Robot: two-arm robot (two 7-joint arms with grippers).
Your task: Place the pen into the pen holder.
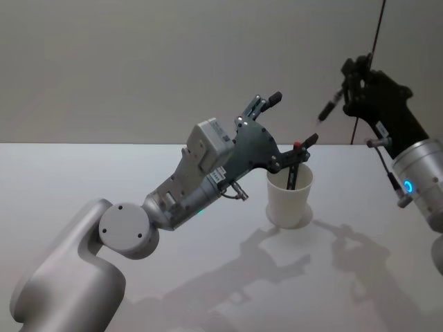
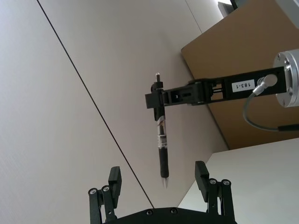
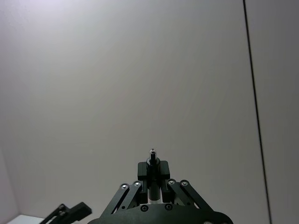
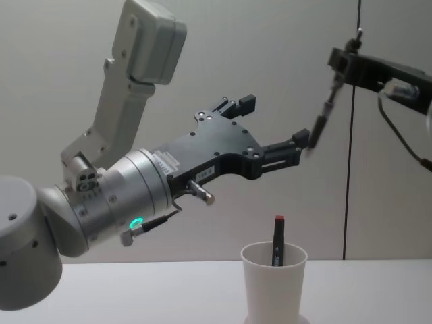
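Note:
A black pen [image 1: 329, 108] hangs in the air at the upper right, with my right gripper [image 1: 348, 88] shut on its upper end. It slants down toward my left gripper [image 1: 293, 118], which stands open just above the pen holder [image 1: 289, 200], a white paper cup on the table. In the left wrist view the pen [image 2: 161, 144] points down between the open fingers [image 2: 114, 178]. The chest view has the pen [image 4: 327, 102] just right of the left gripper [image 4: 275, 120], well above the cup [image 4: 273, 287]. Seen from the right wrist, the pen [image 3: 153, 154] is end-on.
A second pen with a red cap [image 4: 278, 240] stands inside the cup. The white table [image 1: 208, 277] spreads around the cup. A pale wall with a dark vertical seam [image 3: 254, 107] is behind, and a brown panel [image 2: 243, 93] is in the left wrist view.

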